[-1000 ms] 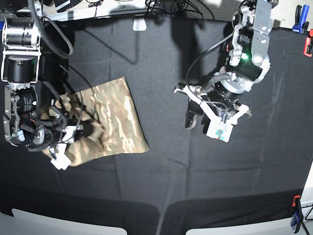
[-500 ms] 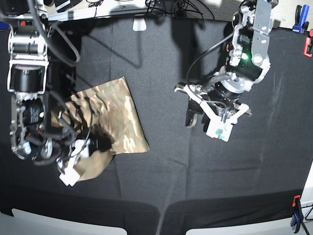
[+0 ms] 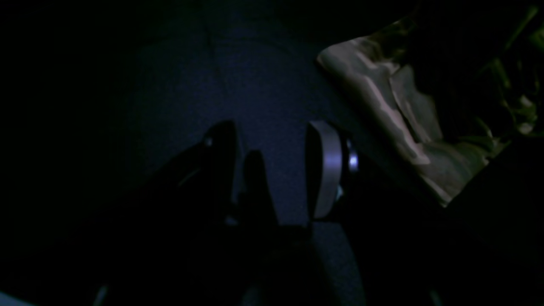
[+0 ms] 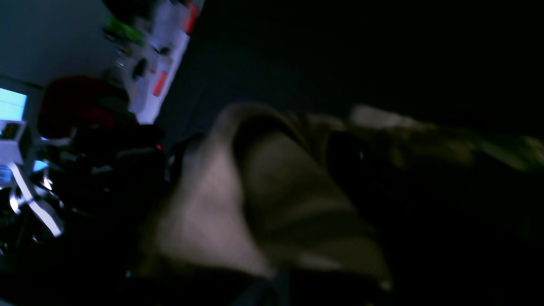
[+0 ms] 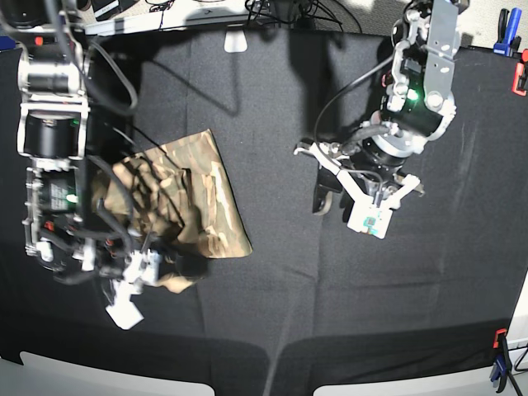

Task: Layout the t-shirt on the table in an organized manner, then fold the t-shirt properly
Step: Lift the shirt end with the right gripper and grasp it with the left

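The camouflage t-shirt [image 5: 206, 198] lies folded and rumpled on the left of the black table [image 5: 272, 313]. My right gripper [image 5: 157, 268] is at the shirt's near-left corner. In the blurred right wrist view its dark fingers [image 4: 348, 170] stand wide apart, so the gripper [image 4: 263, 170] is open with a fold of the t-shirt [image 4: 212, 212] lying between them. My left gripper [image 5: 330, 200] hovers over bare cloth right of centre. In the left wrist view it [image 3: 272, 165] is open and empty above the table [image 3: 255, 85]. The t-shirt [image 3: 382, 106] lies off to its upper right.
Red [image 5: 520, 78] and blue [image 5: 503, 37] clamps sit at the far right edge. Another clamp [image 5: 499, 355] stands at the near right corner. A white tab [image 5: 236, 41] and cables lie along the far edge. A red chair [image 4: 80, 102] stands beyond the table.
My right arm has swung toward the near edge and its jaws have gone from shut to wide. The shirt's near-left corner has shifted and bunched. The left arm has not moved.
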Tool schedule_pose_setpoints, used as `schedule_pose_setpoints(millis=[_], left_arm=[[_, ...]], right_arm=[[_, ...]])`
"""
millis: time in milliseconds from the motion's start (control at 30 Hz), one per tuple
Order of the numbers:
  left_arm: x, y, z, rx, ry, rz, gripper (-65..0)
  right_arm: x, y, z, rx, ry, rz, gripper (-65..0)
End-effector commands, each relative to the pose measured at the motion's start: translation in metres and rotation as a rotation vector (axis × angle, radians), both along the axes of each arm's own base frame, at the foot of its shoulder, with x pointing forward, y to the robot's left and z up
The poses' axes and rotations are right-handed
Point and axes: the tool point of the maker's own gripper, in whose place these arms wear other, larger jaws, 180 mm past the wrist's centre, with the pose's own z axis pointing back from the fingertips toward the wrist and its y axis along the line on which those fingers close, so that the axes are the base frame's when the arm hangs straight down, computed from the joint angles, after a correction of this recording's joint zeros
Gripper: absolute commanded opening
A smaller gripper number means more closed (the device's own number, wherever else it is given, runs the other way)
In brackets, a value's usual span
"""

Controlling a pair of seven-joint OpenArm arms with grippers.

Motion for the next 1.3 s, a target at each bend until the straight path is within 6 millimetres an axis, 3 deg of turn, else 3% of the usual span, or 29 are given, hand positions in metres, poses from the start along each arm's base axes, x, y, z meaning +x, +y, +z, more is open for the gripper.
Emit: schedule_pose_setpoints(millis=[0,133,267,467,633,833,1067,1167,1267], left_arm=[[0.005,-0.001,0.016,-0.014,-0.056,0.000,-40.0],[0.005,-0.001,0.016,-0.014,-0.056,0.000,-40.0],[0.005,-0.001,0.016,-0.014,-0.055,0.000,-40.0],[0.005,-0.001,0.016,-0.014,-0.055,0.000,-40.0],[0.003,-0.008,0.017,-0.066,-0.042,-0.021,-40.0],[-0.031,-0.077,0.040,-0.262,-0.045,-0.347,-40.0],[-0.080,-0.168,0.056,-0.334,-0.058,-0.565,-40.0],[-0.095,-0.208,0.047,-0.321,-0.044,-0.624,-40.0],[-0.097,-0.235,0.024,-0.292,0.005,-0.635,-40.0]], right_arm=[[0.010,0.004,0.022,0.035,-0.059,-0.002,-27.8],[0.010,0.022,0.028,0.092,-0.065,0.019,-27.8],[0.013,0.024,0.033,0.100,-0.078,0.020,-27.8],[0.033,0.011,0.067,0.119,-0.160,-0.022,-27.8],[0.062,-0.017,0.089,0.023,-0.251,-0.138,-27.8],[0.096,-0.058,0.069,-0.256,-0.354,-0.328,-27.8],[0.106,-0.062,0.052,-0.355,-0.373,-0.364,-27.9],[0.105,-0.066,0.035,-0.385,-0.329,-0.363,-27.9],[0.103,-0.070,0.016,-0.400,-0.279,-0.366,-27.9]])
